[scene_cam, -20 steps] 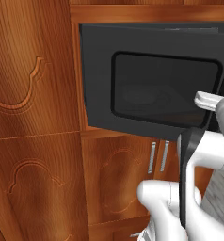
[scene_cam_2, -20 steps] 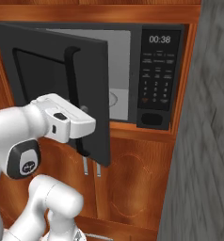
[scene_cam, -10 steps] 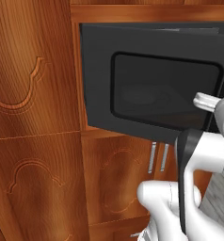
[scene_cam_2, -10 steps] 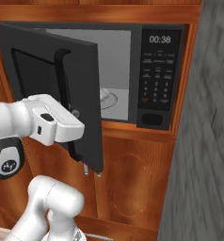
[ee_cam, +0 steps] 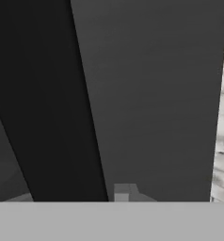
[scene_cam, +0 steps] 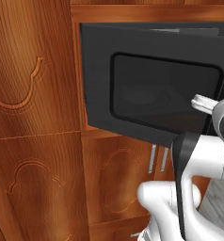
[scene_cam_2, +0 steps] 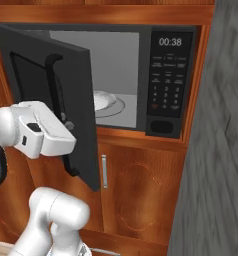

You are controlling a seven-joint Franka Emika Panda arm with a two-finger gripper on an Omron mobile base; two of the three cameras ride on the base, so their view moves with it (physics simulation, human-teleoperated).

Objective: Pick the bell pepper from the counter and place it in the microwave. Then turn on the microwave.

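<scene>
In the left base view the microwave (scene_cam: 154, 89) door (scene_cam: 151, 94) stands swung partly open toward the camera, its dark window facing out, with wooden cabinets (scene_cam: 34, 117) at 9 o'clock of it. The white arm rises at 5 o'clock, in front of the door's lower right corner.

In the right base view the door (scene_cam_2: 51, 100) hangs open at 9 o'clock of the grey cavity, where the glass turntable (scene_cam_2: 107, 104) lies. The keypad (scene_cam_2: 166, 90) sits at 3 o'clock of the cavity, its display reading 00:38. The robot's hand presses close against the door's vertical bar handle (scene_cam_2: 56, 95) at 8 o'clock; the claw itself is hidden there.

The hand view shows the dark door (ee_cam: 151, 94) surface up close with the black handle bar (ee_cam: 43, 103) slanting across at 9 o'clock. Whether the claw grips anything I cannot tell. The bell pepper cannot be made out.
</scene>
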